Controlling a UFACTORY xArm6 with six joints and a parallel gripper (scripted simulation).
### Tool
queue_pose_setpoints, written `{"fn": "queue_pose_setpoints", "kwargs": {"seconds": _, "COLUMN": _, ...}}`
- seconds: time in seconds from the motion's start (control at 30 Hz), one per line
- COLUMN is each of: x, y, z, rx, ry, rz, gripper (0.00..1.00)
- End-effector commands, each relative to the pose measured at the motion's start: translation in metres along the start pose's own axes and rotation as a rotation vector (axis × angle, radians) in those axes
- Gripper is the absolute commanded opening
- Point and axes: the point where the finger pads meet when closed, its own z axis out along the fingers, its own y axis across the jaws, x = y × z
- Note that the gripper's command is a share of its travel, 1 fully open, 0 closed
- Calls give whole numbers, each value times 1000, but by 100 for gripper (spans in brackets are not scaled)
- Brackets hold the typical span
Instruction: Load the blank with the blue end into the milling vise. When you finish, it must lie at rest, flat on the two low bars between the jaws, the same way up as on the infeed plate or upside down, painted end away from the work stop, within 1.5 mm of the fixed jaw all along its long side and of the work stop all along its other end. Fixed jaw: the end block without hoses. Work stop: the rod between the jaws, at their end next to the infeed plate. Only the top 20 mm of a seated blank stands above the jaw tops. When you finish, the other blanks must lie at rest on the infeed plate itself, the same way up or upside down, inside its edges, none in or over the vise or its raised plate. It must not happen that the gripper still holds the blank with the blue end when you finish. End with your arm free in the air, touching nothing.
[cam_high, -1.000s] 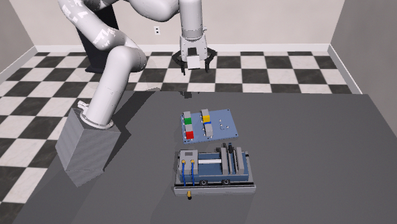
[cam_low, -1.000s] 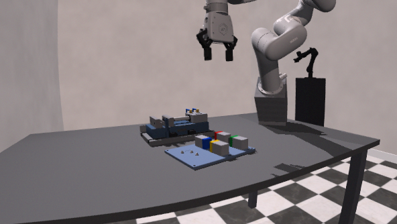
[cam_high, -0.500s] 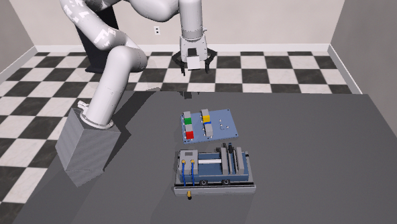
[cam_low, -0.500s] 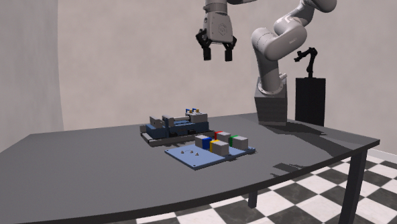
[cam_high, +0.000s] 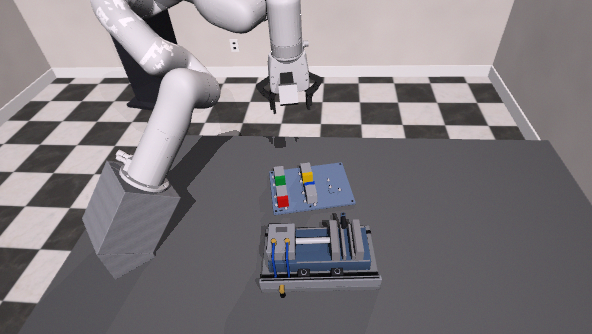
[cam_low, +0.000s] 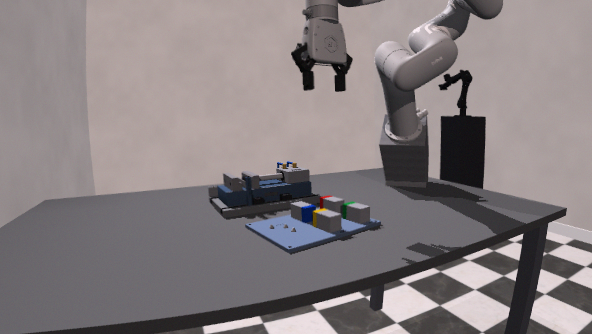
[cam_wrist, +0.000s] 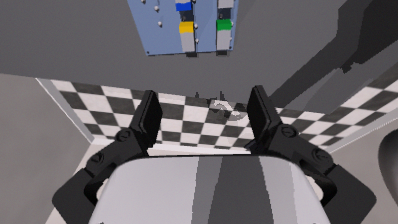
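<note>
Jaws wide, empty, high above infeed plate; arm logo unreadable

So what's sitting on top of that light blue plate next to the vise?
Four grey blanks lie on the infeed plate, their ends painted green, red, yellow and blue. Small pegs stand on its bare side. What is under the blanks is hidden.

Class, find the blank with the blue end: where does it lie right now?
In the top view, the blue-ended blank lies on the infeed plate, in the row nearer the vise, directly in line with the yellow-ended blank.
</note>
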Motion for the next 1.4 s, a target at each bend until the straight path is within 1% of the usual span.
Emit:
{"fn": "queue_pose_setpoints", "kwargs": {"seconds": 0.0, "x": 1, "y": -1, "z": -1, "rx": 2, "ry": 1, "rz": -47, "gripper": 100}}
{"fn": "queue_pose_setpoints", "kwargs": {"seconds": 0.27, "x": 4, "y": 0, "z": -1, "rx": 2, "ry": 1, "rz": -231, "gripper": 100}}
{"fn": "queue_pose_setpoints", "kwargs": {"seconds": 0.5, "x": 4, "y": 0, "z": -1, "rx": 2, "ry": 1, "rz": -231, "gripper": 100}}
{"fn": "queue_pose_setpoints", "kwargs": {"seconds": 0.83, "x": 2, "y": 0, "z": -1, "rx": 2, "ry": 1, "rz": -1, "gripper": 100}}
{"fn": "queue_pose_setpoints", "kwargs": {"seconds": 1.07, "x": 2, "y": 0, "z": -1, "rx": 2, "ry": 1, "rz": -1, "gripper": 100}}
{"fn": "queue_pose_setpoints", "kwargs": {"seconds": 1.1, "x": 2, "y": 0, "z": -1, "rx": 3, "ry": -1, "rz": -8, "gripper": 64}}
{"fn": "queue_pose_setpoints", "kwargs": {"seconds": 1.37, "x": 2, "y": 0, "z": -1, "rx": 3, "ry": -1, "rz": -8, "gripper": 64}}
